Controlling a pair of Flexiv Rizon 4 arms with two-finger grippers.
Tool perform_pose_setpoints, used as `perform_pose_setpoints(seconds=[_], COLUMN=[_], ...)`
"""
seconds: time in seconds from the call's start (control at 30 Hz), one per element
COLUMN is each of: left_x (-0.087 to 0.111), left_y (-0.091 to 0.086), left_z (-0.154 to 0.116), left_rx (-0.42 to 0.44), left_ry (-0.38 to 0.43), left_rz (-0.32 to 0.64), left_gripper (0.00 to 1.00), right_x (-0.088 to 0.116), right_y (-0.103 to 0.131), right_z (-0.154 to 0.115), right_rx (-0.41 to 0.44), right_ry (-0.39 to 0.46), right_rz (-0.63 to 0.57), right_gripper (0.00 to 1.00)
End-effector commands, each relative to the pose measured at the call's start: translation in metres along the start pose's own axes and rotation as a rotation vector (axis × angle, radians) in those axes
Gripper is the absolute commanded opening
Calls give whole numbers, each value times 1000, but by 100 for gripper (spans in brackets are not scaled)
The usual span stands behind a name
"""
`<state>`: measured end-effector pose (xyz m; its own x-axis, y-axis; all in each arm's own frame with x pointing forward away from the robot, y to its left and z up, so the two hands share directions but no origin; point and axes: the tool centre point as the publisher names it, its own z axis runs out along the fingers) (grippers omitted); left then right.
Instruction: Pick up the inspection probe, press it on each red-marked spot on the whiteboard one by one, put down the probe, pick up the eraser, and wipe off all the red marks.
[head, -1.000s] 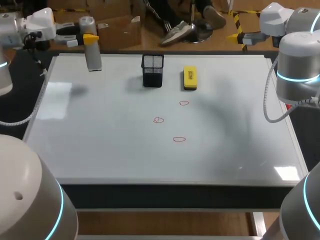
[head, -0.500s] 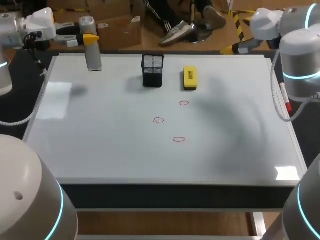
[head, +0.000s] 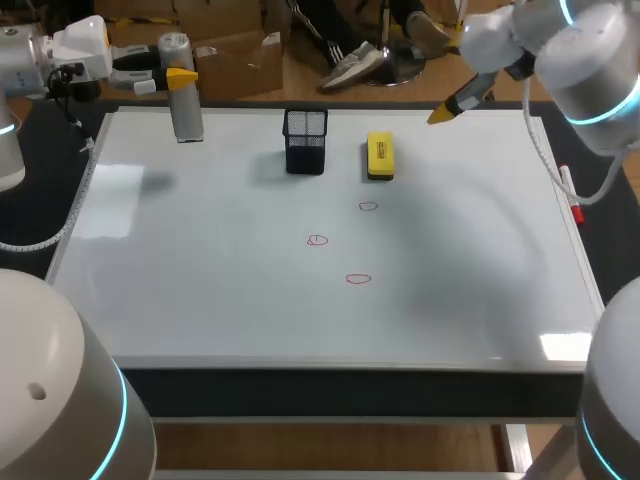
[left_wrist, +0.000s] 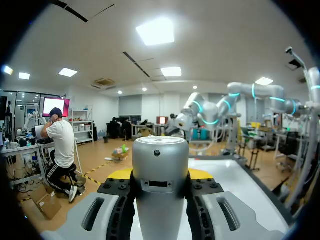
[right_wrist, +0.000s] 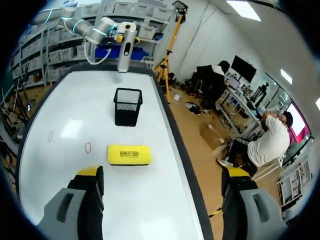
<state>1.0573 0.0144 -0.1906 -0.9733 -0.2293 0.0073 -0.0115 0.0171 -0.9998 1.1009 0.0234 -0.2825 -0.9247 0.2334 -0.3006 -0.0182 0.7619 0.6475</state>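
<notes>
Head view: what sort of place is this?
Probably a robot lab test bench: a whiteboard laid flat as the worktop, three red marks and an eraser on it, and my left hand holding a probe at its far edge.

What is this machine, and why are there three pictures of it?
It is a robot with two arms at a table. One picture looks down from above; the two round ones come from a camera on each wrist. On the whiteboard are a yellow eraser, a black mesh cup and three small red marks. The left gripper holds a grey probe upright near the board's far left corner. The right gripper is open and empty, with the eraser ahead of it.
</notes>
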Motion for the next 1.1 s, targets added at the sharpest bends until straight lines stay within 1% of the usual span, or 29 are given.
perform_pose_setpoints(seconds=[0.03,0.1,0.27,0.3,0.87,0.93,0.97,1.0,1.03,1.1], left_x=[1,1,1,1,1,1,1,1,1,1], left_y=[-1,-1,-1,-1,-1,-1,-1,-1,-1,-1], left_z=[0,0,0,0,0,0,0,0,0,0], left_rx=[0,0,0,0,0,0,0,0,0,0], left_ry=[-2,-2,-2,-2,-2,-2,-2,-2,-2,-2], left_rz=[1,1,1,1,1,1,1,1,1,1], left_gripper=[0,0,0,0,0,0,0,0,0,0], right_x=[-2,0,7,8,8,5,5,7,8,12], right_y=[4,3,3,5,5,7,10,13,15,18], right_z=[1,1,-5,-9,-9,2,8,13,18,25], right_rx=[470,456,466,463,463,420,389,369,371,343], right_ry=[389,405,417,411,411,442,448,472,500,536], right_rz=[-256,-260,-275,-251,-251,-325,-394,-442,-466,-539], right_gripper=[100,100,100,100,100,100,100,100,100,100])
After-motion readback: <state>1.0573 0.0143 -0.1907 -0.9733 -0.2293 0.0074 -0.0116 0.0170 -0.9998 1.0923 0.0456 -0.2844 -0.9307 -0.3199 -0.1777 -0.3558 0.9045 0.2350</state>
